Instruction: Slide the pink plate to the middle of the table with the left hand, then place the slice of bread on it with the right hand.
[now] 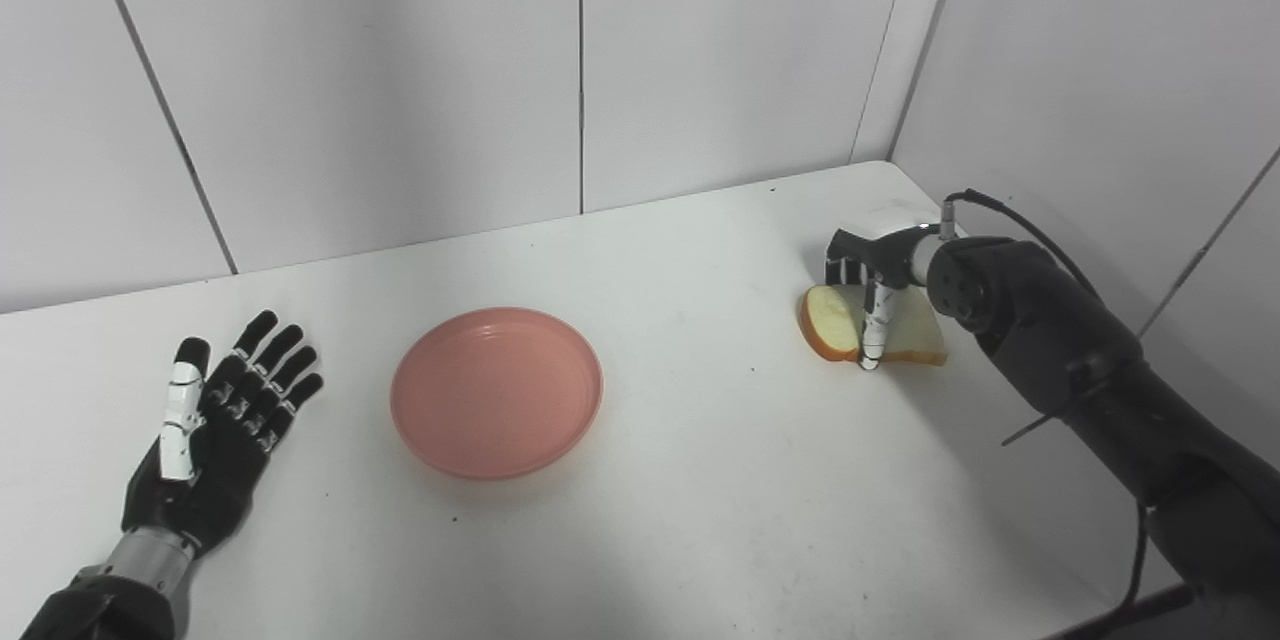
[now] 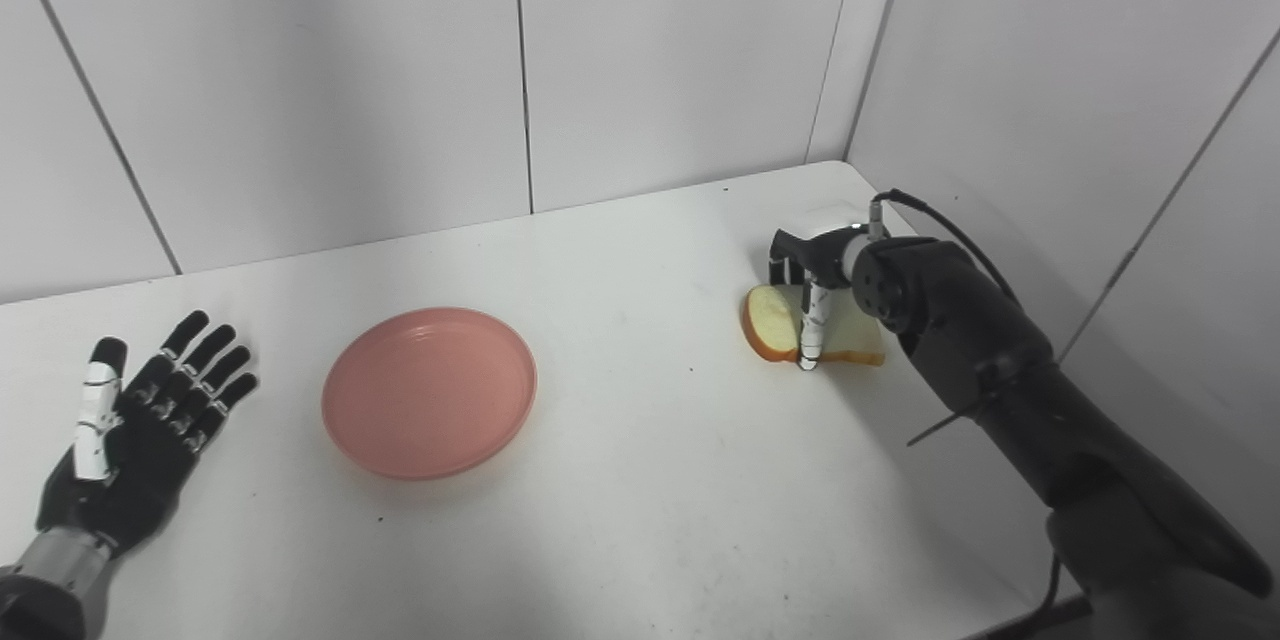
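The pink plate (image 1: 497,392) lies empty on the white table (image 1: 700,480), about at its middle. My left hand (image 1: 225,410) lies open, palm up, on the table to the left of the plate and apart from it. The slice of bread (image 1: 830,320) is at the right, near the wall, and seems to rest on the table. My right hand (image 1: 870,265) is over it, thumb down across its front and fingers behind it, closed on the slice. The back of the slice is hidden by the hand.
White walls stand behind the table and along its right side, close to the bread. The table's front right edge (image 1: 1110,610) shows under my right arm.
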Available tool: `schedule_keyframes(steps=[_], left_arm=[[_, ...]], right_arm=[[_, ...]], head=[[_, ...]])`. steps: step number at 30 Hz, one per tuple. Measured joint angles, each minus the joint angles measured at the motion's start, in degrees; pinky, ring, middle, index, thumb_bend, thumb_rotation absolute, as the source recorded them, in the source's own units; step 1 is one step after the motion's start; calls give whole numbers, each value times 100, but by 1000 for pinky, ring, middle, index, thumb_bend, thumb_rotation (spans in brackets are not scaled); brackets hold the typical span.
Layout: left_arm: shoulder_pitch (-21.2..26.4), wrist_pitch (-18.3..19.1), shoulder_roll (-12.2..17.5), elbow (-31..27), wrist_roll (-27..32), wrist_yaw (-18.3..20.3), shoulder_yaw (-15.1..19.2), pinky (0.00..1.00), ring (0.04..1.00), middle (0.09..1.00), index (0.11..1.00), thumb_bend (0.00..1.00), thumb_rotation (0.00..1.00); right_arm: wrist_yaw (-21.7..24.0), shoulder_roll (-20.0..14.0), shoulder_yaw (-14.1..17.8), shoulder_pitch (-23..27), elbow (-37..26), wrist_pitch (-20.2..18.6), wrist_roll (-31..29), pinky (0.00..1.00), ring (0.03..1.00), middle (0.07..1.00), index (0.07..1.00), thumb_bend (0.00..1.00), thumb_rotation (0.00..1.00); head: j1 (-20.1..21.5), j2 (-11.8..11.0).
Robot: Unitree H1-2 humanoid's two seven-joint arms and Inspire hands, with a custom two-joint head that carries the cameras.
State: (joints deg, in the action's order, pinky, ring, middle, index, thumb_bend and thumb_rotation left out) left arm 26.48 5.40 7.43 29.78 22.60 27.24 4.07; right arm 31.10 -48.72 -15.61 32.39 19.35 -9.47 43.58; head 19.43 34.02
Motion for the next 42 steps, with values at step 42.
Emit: schedule_keyframes(steps=[42], left_arm=[[424,-329,-878,418,-631,-869,-466,969,976,970,973,668,1000]], right_arm=[[746,1866,-538,1501,-1508,144,-240,325,390,426,528,519,0]], head=[[-1653,-492]])
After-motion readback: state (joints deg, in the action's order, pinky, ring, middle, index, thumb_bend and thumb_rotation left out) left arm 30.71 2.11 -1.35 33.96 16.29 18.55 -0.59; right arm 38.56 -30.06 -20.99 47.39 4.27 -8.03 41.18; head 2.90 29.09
